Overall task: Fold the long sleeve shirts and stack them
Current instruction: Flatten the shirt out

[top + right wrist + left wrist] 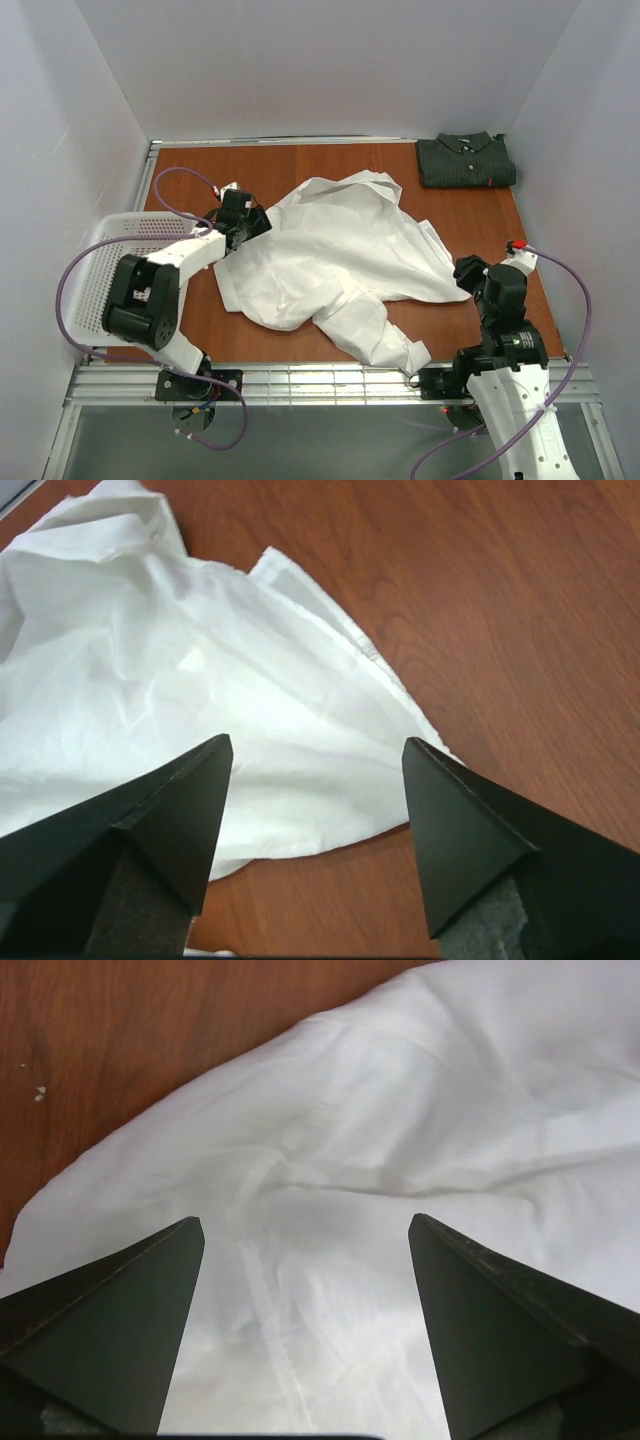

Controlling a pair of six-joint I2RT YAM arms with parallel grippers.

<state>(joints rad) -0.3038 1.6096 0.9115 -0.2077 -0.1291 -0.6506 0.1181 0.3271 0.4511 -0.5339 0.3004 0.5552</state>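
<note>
1. The white shirt [335,265] lies crumpled and unfolded across the middle of the wooden table [190,195]. One sleeve trails toward the near edge.
2. The dark grey-green shirt [466,162] sits folded into a neat rectangle at the far right corner of the table, collar toward the back wall, well apart from the white shirt. A small red tag shows near its front edge.
3. The left gripper [300,1222] is at the white shirt's left edge with its jaws spread wide and nothing held. White cloth fills the gap beneath them. Whether the fingertips touch the fabric cannot be told.
4. The right gripper [315,742] is at the white shirt's right edge, also spread wide and holding nothing. A rumpled edge of cloth lies under its left finger and across the gap, and bare wood lies under its right finger.
5. A white mesh basket [100,270] stands at the table's left edge, beside the left arm.
</note>
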